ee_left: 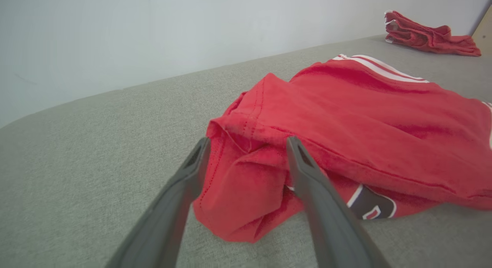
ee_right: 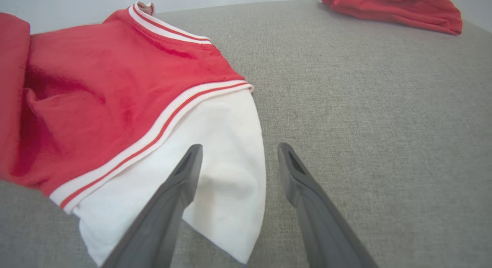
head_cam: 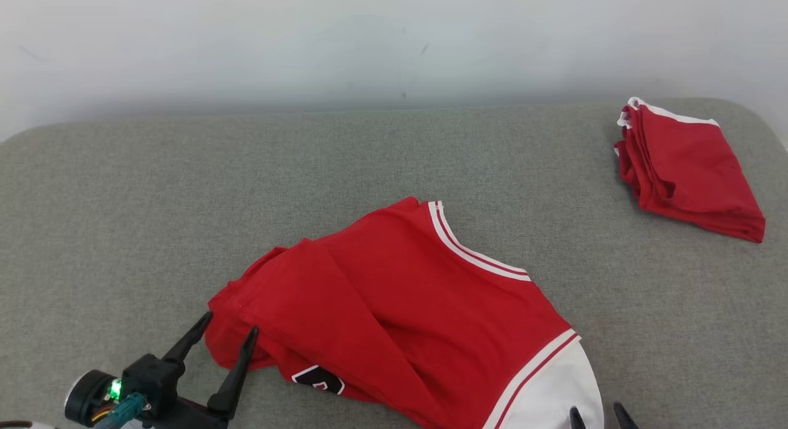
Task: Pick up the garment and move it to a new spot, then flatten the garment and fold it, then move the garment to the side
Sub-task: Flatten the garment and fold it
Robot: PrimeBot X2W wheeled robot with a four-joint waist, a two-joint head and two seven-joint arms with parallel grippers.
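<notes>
Garment [head_cam: 394, 306]: a red shirt with white-and-red striped trim, lying crumpled on the grey cloth surface [head_cam: 123, 201], in the near middle of the head view. It is not flat. One broad fold runs across the body, and the near-left corner is bunched into a lump. The striped neck band [head_cam: 474, 250] points toward the far right. A white sleeve [head_cam: 554, 386] lies at the near-right end. A black badge [head_cam: 317, 380] with a white outline peeks out along the near edge.

Left gripper [head_cam: 229, 325]: raised at the near left, fingers spread wide. In the left wrist view the two dark fingers [ee_left: 303, 164] stand either side of the bunched red corner, so the lump sits in the gap between them. Nothing is pinched. I cannot tell if either finger touches the cloth.

Right gripper [head_cam: 597, 409]: only its tips show at the bottom edge of the head view, just beside the white sleeve. In the right wrist view its fingers are spread. One lies over the sleeve and the other over bare grey surface, with the sleeve's outer edge between them. It holds nothing.

Second item: a folded red cloth [head_cam: 689, 170] with a white edge, at the far right of the surface, well apart from the garment and both grippers.

Background: a plain pale wall [head_cam: 394, 35] behind the surface.
</notes>
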